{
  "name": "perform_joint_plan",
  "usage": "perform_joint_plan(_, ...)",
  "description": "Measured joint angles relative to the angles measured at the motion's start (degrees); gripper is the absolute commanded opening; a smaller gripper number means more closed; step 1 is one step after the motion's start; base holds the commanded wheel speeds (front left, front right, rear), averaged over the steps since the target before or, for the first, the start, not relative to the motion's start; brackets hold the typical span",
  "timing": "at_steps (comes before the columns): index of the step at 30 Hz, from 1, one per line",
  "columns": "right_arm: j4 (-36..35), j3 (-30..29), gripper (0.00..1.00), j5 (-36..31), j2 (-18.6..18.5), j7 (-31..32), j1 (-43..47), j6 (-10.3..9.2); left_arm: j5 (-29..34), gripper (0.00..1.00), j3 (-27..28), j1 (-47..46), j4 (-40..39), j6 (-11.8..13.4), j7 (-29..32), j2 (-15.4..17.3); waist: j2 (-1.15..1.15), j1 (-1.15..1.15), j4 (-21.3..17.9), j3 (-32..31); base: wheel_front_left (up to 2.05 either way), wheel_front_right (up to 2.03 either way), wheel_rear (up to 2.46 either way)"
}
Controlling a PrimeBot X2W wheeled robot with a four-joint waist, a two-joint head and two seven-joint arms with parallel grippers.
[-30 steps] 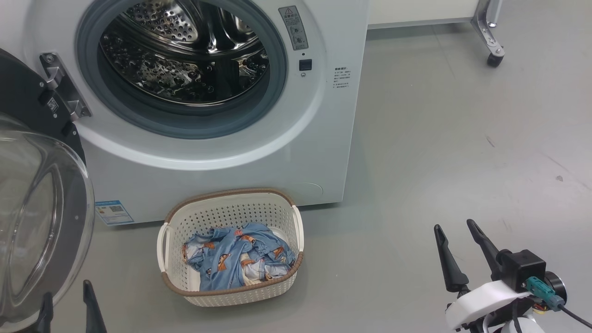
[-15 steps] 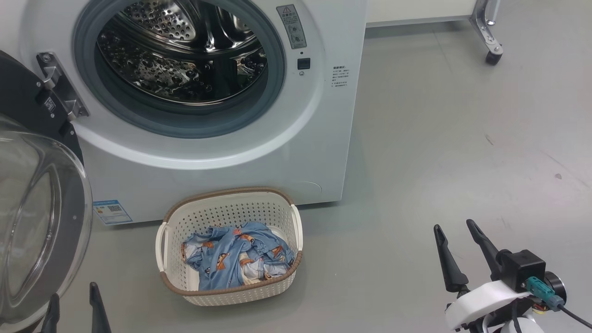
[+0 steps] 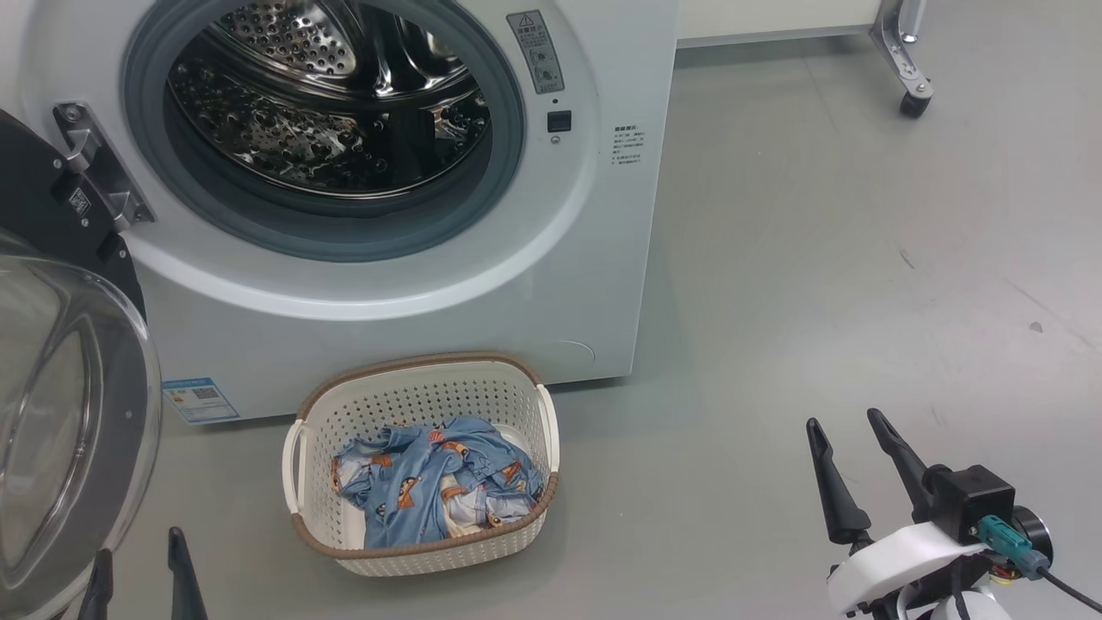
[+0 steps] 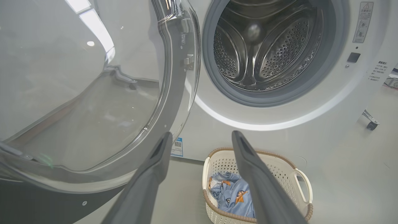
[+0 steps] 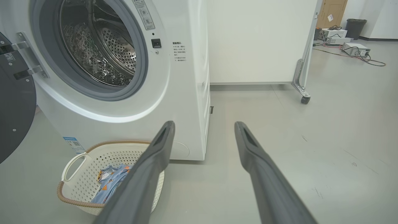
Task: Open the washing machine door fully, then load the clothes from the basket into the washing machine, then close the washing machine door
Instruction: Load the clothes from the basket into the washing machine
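The white washing machine (image 3: 603, 258) stands with its steel drum (image 3: 327, 112) exposed. Its door (image 3: 69, 413), black with a clear glass dome, is swung out to the left on its metal hinge (image 3: 95, 172). On the floor against the machine's front sits the cream basket (image 3: 516, 392), holding the crumpled light blue clothes (image 3: 435, 491). My left gripper (image 3: 138, 551) is open low beside the door, left of the basket. In the left wrist view the left gripper (image 4: 202, 134) points over the basket (image 4: 303, 183) and clothes (image 4: 231, 196). My right gripper (image 3: 844, 424) is open over bare floor, right of the basket.
A white wheeled panel stands behind the machine's right side, with its caster (image 3: 913, 105) on the grey floor (image 3: 861, 258). Far off in the right wrist view lie electronic boxes with cables (image 5: 354, 48) and a dark bin (image 5: 355, 28).
The head camera has drifted, so the whole scene sits slightly further left. My left gripper's fingers have edged a little right beside the door. The right gripper has stayed put.
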Motion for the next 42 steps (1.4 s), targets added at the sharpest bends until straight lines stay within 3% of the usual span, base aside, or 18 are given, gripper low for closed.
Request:
perform_joint_plan(24,0.14,-0.10,1.00,0.01,0.04,0.00,-0.01,0.00,1.64,1.00,0.94,-0.05,-0.64,0.11,-0.01,-0.09,0.00,0.00,0.25,0.20,0.88,-0.88,0.00)
perform_joint_plan(42,0.33,0.00,1.00,0.01,0.09,0.00,-0.01,0.00,1.64,1.00,0.77,-0.07,-0.62,0.11,-0.01,-0.09,0.00,0.00,0.13,0.00,0.27,-0.27,0.00)
